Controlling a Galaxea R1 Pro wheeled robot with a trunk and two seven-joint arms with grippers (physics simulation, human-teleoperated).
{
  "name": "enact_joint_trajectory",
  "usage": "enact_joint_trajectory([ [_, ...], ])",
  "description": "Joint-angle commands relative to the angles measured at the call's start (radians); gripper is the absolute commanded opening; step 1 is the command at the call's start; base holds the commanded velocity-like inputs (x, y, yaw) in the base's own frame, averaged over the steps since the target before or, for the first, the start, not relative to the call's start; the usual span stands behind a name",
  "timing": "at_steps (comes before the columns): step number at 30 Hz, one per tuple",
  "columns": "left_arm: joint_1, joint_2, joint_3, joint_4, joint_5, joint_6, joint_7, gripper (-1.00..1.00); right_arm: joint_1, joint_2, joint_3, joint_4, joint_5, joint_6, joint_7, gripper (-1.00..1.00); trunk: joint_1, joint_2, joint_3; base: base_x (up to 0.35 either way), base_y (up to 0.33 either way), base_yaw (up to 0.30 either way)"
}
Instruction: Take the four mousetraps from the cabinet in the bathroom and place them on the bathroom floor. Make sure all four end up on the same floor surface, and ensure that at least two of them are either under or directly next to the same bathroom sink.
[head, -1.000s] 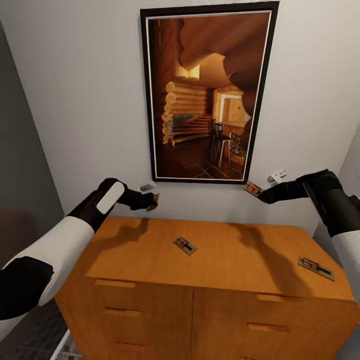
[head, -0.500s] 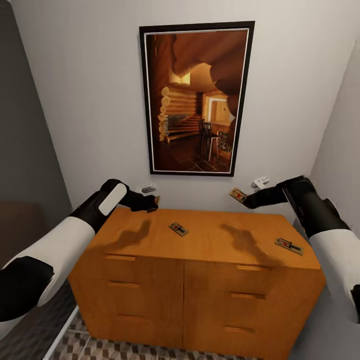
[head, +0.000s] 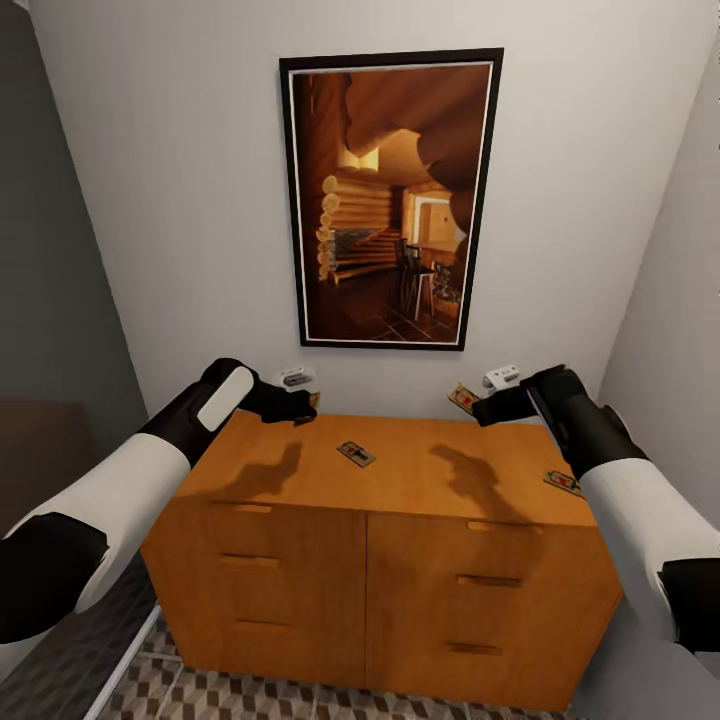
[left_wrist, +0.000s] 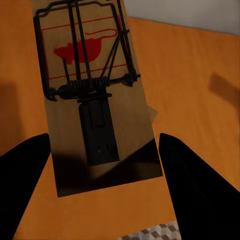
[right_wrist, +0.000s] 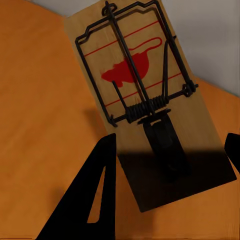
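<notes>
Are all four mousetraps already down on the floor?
No: two mousetraps lie on the cabinet top, and each gripper holds another.

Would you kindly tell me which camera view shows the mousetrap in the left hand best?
The left wrist view: the mousetrap is large there, with its wire and red mark clear. The head view shows just a tan sliver at the left hand. The right wrist view shows another trap.

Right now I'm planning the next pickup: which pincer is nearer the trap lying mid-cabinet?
Left. The left pincer hangs just behind and left of the trap; the right pincer is farther off, behind and right. Each holds a trap.
</notes>
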Motion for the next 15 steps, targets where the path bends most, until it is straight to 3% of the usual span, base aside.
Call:
enact_joint_trajectory([
  [1, -0.001, 0.001, -0.005, -0.001, 0.009, 0.001, 0.006, -1.00, -0.001, 0.000, 0.002, 0.004, 0.010, 0.002, 0.002, -1.00, 0.000, -0.001, -0.001, -0.136, 0.000, 0.000],
  [5, -0.001, 0.001, -0.006, -0.001, 0.009, 0.001, 0.006, -1.00, -0.001, 0.003, 0.000, 0.013, 0.009, -0.006, -0.051, -1.00, 0.000, -0.001, -0.001, -0.259, 0.000, 0.000],
  [11, -0.001, 0.001, -0.008, 0.000, 0.008, 0.001, 0.008, -1.00, 0.007, 0.033, -0.003, 0.020, -0.014, -0.016, -0.145, -1.00, 0.000, -0.001, -0.001, -0.324, 0.000, 0.000],
  [15, -0.001, 0.002, -0.034, 0.001, 0.009, 0.000, 0.008, -1.00, 0.048, 0.061, -0.005, 0.022, -0.062, -0.072, -0.232, -1.00, 0.000, -0.001, -0.001, -0.335, 0.000, 0.000],
])
